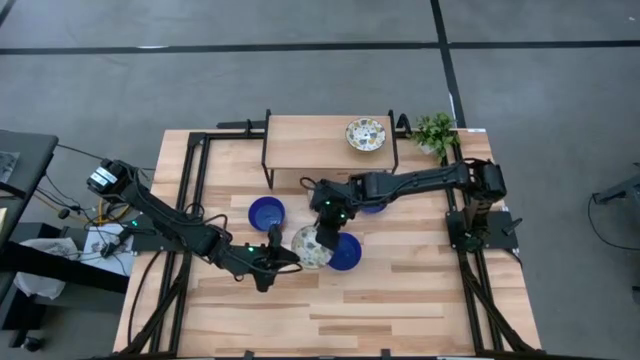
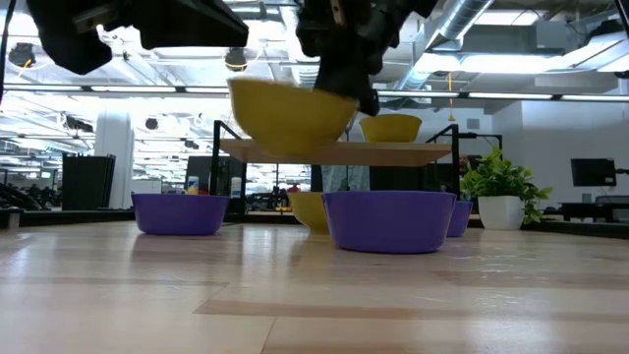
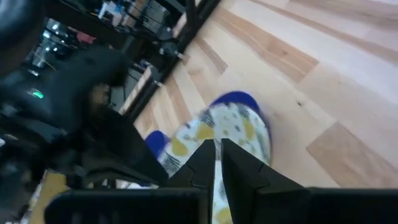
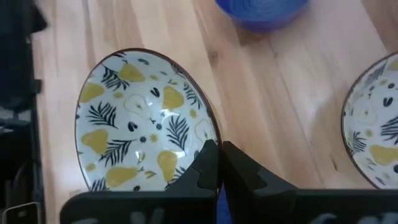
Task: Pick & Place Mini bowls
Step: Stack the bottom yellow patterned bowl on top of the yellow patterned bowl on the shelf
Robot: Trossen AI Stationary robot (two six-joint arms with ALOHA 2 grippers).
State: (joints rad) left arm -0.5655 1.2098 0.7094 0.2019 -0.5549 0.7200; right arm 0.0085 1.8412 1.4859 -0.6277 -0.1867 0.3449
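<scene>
- I'm seeing the right gripper pinching one cream round ceramic bowl with a yellow pear pattern (image 1: 310,246), lifted off the wooden table (image 1: 420,300) near its middle.
- Right gripper (image 4: 217,163) is clamping its fingers on that bowl's rim; left gripper (image 3: 217,158) is empty near the opposite rim, fingers nearly together.
- A glossy blue round bowl (image 1: 344,252) is sitting just right of the held one.
- Another blue bowl (image 1: 266,213) is sitting to the left, farther back.
- A second patterned bowl (image 1: 366,134) is resting on the far wooden shelf (image 1: 310,140).
</scene>
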